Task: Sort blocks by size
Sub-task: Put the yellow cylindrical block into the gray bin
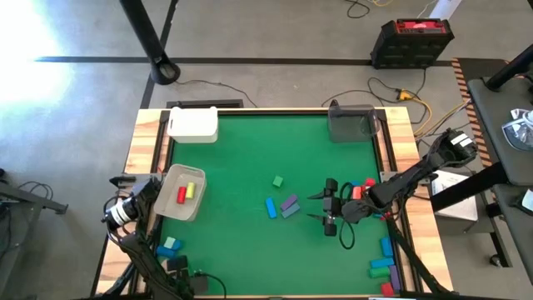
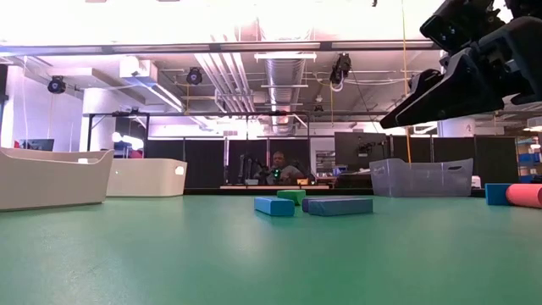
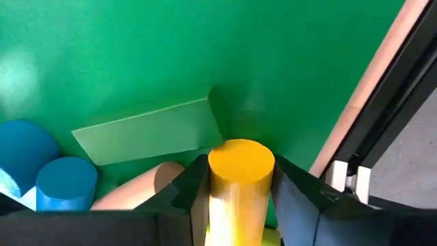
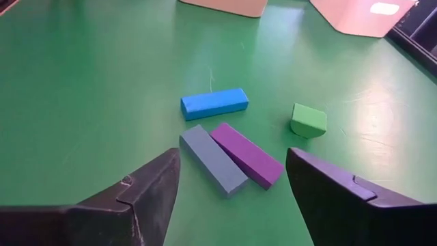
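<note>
Green felt tabletop (image 1: 241, 167): we see right gripper (image 4: 232, 179) spread wide above purple bar block (image 4: 246, 155) (slate-blue bar (image 4: 212, 159) touching it); left gripper (image 3: 239, 195) clamps yellow cylinder block (image 3: 240, 184).

The table (image 1: 250, 167) has a plain green top framed by pale wood, and on it lie a bright blue bar (image 4: 214, 102), a grey-blue bar (image 4: 213, 163), a purple bar (image 4: 246, 155) and a small green block (image 4: 308, 119). The right hand (image 4: 232, 198) is dark grey to black. The black left hand (image 3: 235, 198) frames a yellow cylinder (image 3: 239, 178), with a dull green slab (image 3: 147, 132), a tan cylinder (image 3: 136, 188) and two blue cylinders (image 3: 65, 184) next to it.
</note>
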`<state>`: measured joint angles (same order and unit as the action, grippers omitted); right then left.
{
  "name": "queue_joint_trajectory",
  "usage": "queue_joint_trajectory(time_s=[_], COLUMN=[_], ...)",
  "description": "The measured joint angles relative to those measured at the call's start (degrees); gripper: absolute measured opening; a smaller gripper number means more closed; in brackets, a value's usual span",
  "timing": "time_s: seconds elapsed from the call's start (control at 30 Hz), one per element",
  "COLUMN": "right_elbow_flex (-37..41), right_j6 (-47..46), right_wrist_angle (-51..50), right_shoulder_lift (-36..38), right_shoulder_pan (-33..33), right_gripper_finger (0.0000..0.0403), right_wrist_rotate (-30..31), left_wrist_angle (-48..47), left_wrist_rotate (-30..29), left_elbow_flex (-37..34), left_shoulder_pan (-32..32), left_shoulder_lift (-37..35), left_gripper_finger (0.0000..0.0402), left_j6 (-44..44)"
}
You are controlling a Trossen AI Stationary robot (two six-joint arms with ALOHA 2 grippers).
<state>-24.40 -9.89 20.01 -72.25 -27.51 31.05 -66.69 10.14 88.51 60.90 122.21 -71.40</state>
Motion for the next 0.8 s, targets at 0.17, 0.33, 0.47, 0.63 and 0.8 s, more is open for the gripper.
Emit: queue_joint_trajectory(time_s=[0.17,0.33,0.47,0.63,0.8], right_elbow_flex=[-0.1,-0.2,-0.2,-0.2,-0.2], right_j6=[-0.2,-0.8,-0.7,-0.7,-0.7], right_wrist_angle=[0.0,0.0,0.6,1.3,1.4], right_shoulder_lift=[0.0,0.0,0.0,0.0,0.0], right_shoulder_pan=[0.0,0.0,0.0,0.0,0.0], right_gripper_finger=[0.0249,0.0248,0.0254,0.0260,0.0254], right_wrist_rotate=[0.0,-0.1,-0.1,-0.3,-2.9], left_wrist_angle=[-7.5,-21.9,-23.2,-23.2,-23.4], left_wrist_rotate=[-1.5,-13.7,-34.4,-40.5,-38.0], left_elbow_flex=[5.6,15.8,18.5,10.7,-3.5], left_shoulder_pan=[-1.3,-2.8,-5.1,-12.1,-23.1], left_shoulder_lift=[0.0,-0.7,-3.4,-8.0,-15.1], left_gripper_finger=[0.0109,0.0109,0.0109,0.0109,0.0109], left_j6=[-0.4,1.1,0.1,-4.5,-10.0])
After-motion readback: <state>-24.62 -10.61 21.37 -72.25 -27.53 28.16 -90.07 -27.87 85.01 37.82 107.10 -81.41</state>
